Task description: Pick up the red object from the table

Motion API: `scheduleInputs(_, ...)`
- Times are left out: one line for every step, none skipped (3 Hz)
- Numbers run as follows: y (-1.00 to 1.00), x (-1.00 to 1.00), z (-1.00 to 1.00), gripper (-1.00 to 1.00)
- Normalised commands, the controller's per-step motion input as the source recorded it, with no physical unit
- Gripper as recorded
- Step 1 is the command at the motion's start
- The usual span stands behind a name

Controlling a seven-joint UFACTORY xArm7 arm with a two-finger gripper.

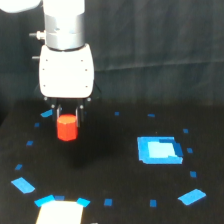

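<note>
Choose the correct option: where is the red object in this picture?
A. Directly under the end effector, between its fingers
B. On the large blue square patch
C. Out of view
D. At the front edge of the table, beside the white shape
A: the red object sits right below the white end effector, its top between the dark fingers, well to the exterior view's left of the large blue square patch.

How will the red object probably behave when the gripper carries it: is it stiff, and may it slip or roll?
The red object looks stiff: it keeps a blocky, faceted shape in the gripper. It is probably light, being small beside the gripper body. It may slip, since only its top seems held and most of it hangs below. On the table, its stubby form might roll if laid sideways.
</note>
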Motion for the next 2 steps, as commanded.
scheduleInputs(0.6,0.1,0.52,-0.82)
scheduleInputs(-0.31,0.25,-0.68,-0.9)
